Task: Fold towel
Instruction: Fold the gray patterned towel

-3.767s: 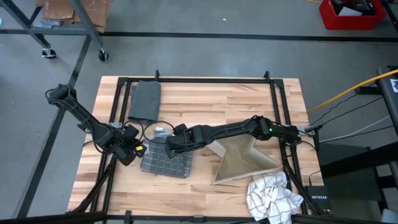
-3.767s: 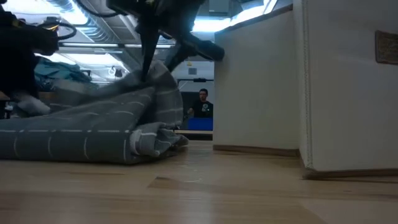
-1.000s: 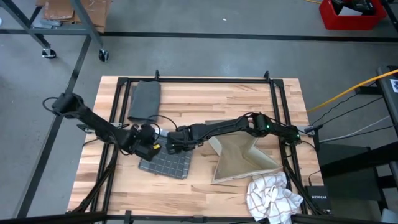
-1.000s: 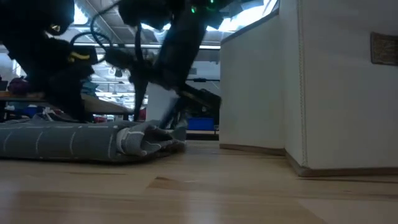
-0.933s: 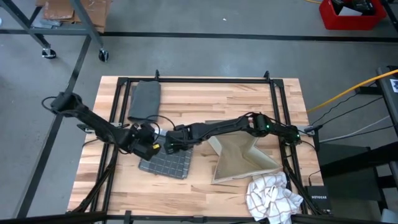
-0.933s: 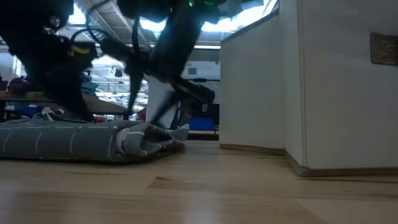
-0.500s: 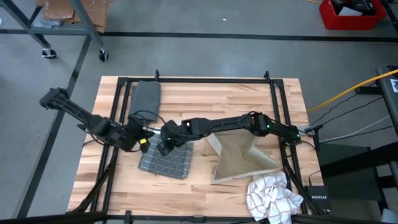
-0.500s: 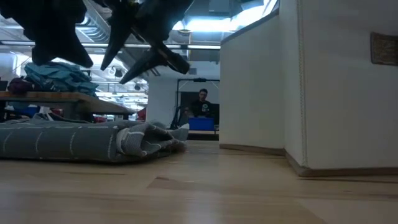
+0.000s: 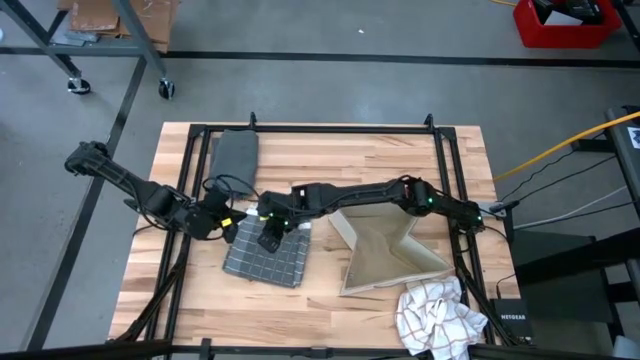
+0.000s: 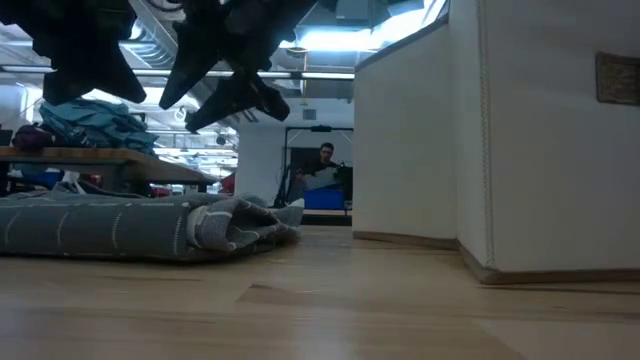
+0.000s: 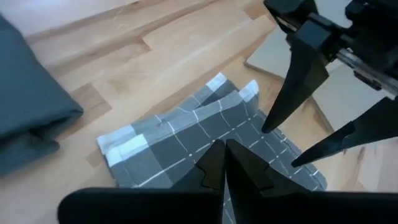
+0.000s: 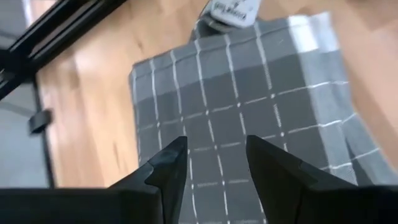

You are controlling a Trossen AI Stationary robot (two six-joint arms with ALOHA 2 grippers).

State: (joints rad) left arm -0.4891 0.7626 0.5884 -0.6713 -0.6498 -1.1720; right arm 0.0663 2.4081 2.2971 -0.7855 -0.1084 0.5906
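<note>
Two hands hang over the grey checked towel [image 9: 264, 257], which lies folded to a compact rectangle at the lower left of the counter [image 9: 380, 160] in the high view, left of the tan fabric box [image 9: 385, 255]. The right hand [image 9: 268, 238] sits just above the towel's upper edge in that view; its wrist view shows its fingers [image 12: 163, 165] standing apart with nothing between them, the checked cloth spread flat beneath. The left hand [image 9: 222, 226] is at the towel's upper left corner, pinched shut, and its wrist view shows the two fingers [image 11: 214, 165] pressed together over the cloth without any fabric caught in them.

From the low view the towel [image 10: 140, 225] rests flat on the counter with a rumpled, thicker end toward the box, while both arms are lifted clear above it. I judge the fold itself laid down and the arms between grips, either finishing or setting up a last fold or tidy. A further move would call for the left hand to open before reaching for an edge, and for the bunched end to be smoothed or tucked so that the layers lie even.

A second, plain dark folded towel [image 9: 233, 160] lies at the upper left of the counter, and a white checked cloth [image 9: 438, 315] is heaped at the lower right.
</note>
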